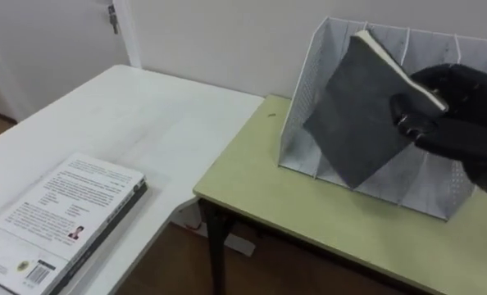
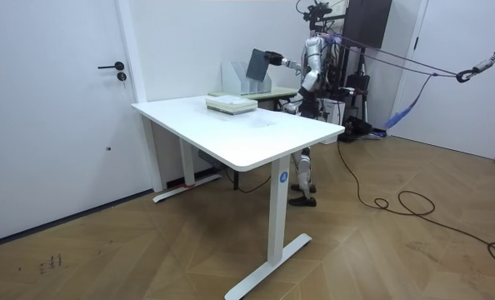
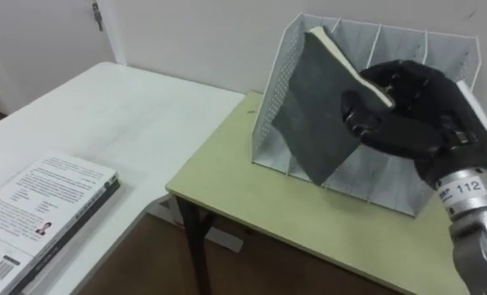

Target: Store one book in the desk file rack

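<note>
My right hand (image 1: 461, 115) (image 3: 411, 115) is shut on a dark grey book (image 1: 360, 111) (image 3: 319, 106), gripping its page edge. I hold the book tilted, a corner pointing down, right in front of the white mesh file rack (image 1: 309, 82) (image 3: 280, 82). The rack stands on a small green desk (image 1: 309, 221) (image 3: 309, 221). The book's lower corner hangs at the rack's open front, just above the rack's base. In the room view I stand behind the white table with the right arm stretched toward the file rack (image 2: 235, 75), book (image 2: 257, 63) in hand.
A large white table (image 1: 145, 123) (image 2: 239, 133) lies to my left, with white-covered books (image 1: 59, 217) (image 3: 38, 213) (image 2: 230, 104) stacked on it. Its edge meets the green desk. A white wall stands behind the rack.
</note>
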`<state>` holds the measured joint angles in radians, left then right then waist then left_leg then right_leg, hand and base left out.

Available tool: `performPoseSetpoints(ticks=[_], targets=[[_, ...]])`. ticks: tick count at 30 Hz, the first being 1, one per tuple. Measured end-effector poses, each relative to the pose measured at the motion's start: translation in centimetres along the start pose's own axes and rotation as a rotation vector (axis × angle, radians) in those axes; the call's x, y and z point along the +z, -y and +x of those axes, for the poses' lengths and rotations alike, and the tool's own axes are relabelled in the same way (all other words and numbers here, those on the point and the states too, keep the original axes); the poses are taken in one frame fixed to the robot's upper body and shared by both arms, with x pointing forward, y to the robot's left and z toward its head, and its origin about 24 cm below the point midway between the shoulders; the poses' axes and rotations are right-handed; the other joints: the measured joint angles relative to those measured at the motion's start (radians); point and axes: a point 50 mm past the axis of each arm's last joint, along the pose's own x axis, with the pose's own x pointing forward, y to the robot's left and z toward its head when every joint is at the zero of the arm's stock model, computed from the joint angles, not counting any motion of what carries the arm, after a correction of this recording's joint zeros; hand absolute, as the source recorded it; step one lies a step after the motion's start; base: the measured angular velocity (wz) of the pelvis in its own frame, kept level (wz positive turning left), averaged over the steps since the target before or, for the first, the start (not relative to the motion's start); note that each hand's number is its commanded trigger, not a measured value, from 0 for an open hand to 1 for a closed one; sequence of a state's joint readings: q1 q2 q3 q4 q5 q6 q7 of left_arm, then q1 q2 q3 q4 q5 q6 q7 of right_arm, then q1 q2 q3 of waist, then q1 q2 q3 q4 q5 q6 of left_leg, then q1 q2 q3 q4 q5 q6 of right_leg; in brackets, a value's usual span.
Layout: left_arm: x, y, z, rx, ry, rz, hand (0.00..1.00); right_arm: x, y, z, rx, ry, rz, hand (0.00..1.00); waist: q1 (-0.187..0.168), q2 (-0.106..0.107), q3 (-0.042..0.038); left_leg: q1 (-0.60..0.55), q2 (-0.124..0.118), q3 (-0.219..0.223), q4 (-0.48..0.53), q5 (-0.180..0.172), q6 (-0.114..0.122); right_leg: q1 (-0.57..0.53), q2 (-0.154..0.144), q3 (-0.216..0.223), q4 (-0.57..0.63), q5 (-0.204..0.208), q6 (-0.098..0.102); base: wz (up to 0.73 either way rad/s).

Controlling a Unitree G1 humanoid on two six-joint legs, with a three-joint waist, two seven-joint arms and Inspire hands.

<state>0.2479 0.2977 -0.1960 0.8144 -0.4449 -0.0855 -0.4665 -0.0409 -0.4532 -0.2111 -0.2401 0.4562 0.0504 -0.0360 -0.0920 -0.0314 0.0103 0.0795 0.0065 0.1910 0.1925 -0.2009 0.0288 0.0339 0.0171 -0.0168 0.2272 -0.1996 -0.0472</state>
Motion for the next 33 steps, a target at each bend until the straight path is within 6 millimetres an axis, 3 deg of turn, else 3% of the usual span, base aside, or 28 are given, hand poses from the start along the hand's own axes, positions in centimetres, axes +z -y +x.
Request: performPoseSetpoints(ticks=[5, 16, 21, 33], targets=[[-3.2, -0.9, -1.0, 0.085, -0.111, -0.071, 0.0, 1.7, 0.9, 0.4, -0.132, 0.109, -0.079, 1.0, 0.006, -0.026, -0.007, -0.015, 0.007, -0.001, 0.0, 0.003, -0.007, -0.007, 0.006, -0.005, -0.013, 0.007, -0.008, 0.05], [-5.0, -0.8, -1.2, 0.145, -0.152, -0.15, 0.0, 5.4, 1.8, 2.0, -0.386, 0.316, -0.076, 1.0, 0.017, -0.014, -0.0107, -0.009, 0.001, -0.005, -0.005, 0.003, -0.007, 0.008, 0.005, -0.014, -0.027, 0.009, -0.003, 0.03], [-5.8, -0.9, -1.5, 0.186, -0.155, -0.223, 0.0, 7.0, 2.6, 2.5, -0.495, 0.39, -0.039, 1.0, 0.019, -0.002, -0.0179, -0.013, 0.001, -0.005, -0.005, 0.003, -0.007, 0.003, 0.006, -0.015, -0.025, 0.01, -0.003, 0.0], [-5.9, -1.4, -1.7, 0.25, -0.164, -0.215, 0.0, 8.5, 3.8, 2.6, -0.659, 0.457, 0.023, 1.0, 0.02, -0.026, -0.0087, -0.015, 0.001, -0.009, -0.005, 0.003, -0.007, 0.002, 0.007, -0.017, -0.026, 0.009, -0.002, 0.0]])
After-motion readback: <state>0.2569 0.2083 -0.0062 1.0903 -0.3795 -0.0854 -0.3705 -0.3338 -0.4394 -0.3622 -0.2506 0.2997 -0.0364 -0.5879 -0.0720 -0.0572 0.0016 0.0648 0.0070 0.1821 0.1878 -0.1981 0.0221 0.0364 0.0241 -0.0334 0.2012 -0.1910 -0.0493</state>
